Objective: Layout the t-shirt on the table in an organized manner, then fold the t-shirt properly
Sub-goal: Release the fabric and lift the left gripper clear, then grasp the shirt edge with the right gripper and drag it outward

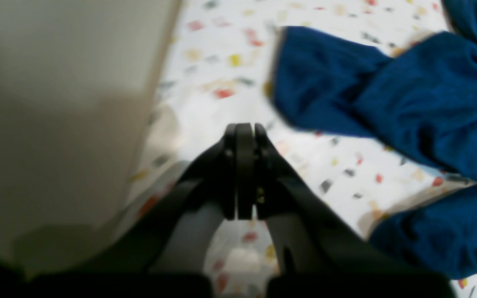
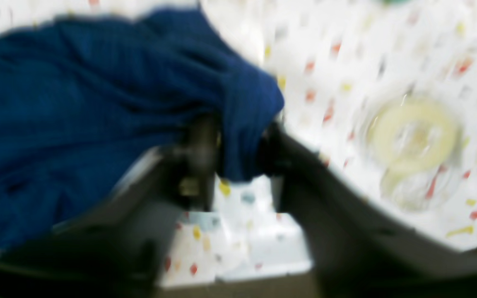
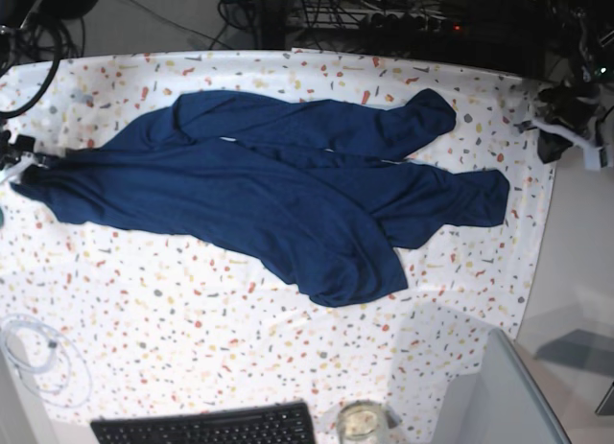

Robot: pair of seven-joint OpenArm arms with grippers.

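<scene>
T-shirt (image 3: 259, 199), limp and light, sprawls twisted across the table (image 3: 192, 319); right gripper (image 2: 238, 159) jaws straddle its hem edge, parted, left gripper (image 1: 244, 132) pressed together empty; hem corners look best.

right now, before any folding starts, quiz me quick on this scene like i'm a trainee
1. True or false: the left gripper is gripping the t-shirt.
2. Which black item lies at the near edge of the table in the base view? A) keyboard B) scissors C) remote
3. Fill in: a fold of the t-shirt sits between the jaws of the ____ gripper.

Key:
1. False. It is shut on nothing and is clear of the cloth.
2. A
3. Right. In the right wrist view, the right gripper has blue fabric between its jaws.
</scene>
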